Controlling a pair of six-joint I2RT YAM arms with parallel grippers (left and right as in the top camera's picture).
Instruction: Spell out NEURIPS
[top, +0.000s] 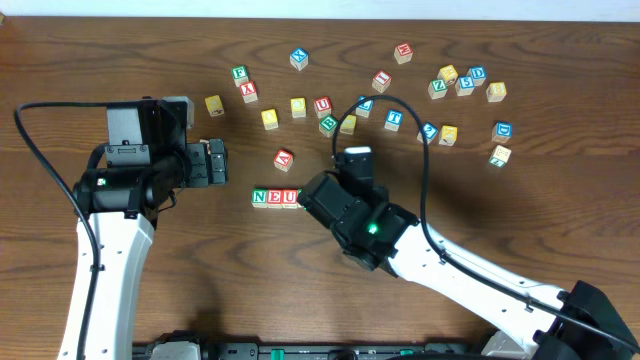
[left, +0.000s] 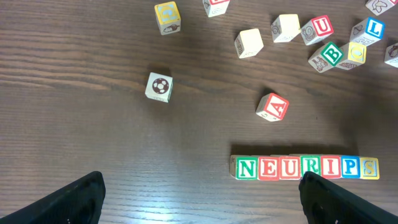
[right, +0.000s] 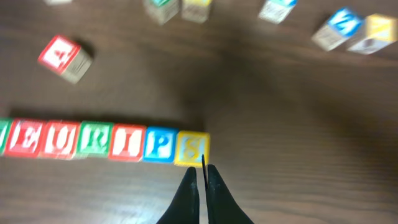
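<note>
Seven cubes stand edge to edge in one row reading NEURIPS (left: 305, 168): green N (left: 247, 168), red E (left: 268, 168), red U (left: 289, 168), green R (left: 310, 166), red I (left: 331, 167), blue P (left: 350, 167), yellow S (left: 369, 168). Overhead, only N, E, U (top: 274, 197) show; my right arm covers the others. My right gripper (right: 202, 173) is shut on nothing, its tips just in front of the S cube (right: 191, 148). I cannot tell if they touch it. My left gripper (left: 199, 199) is open and empty, left of the row.
A red A cube (left: 272, 107) lies tilted just behind the row. A cube with a football picture (left: 158, 86) sits alone to the left. Many loose letter cubes (top: 440, 90) are scattered across the back of the wooden table (top: 560, 200).
</note>
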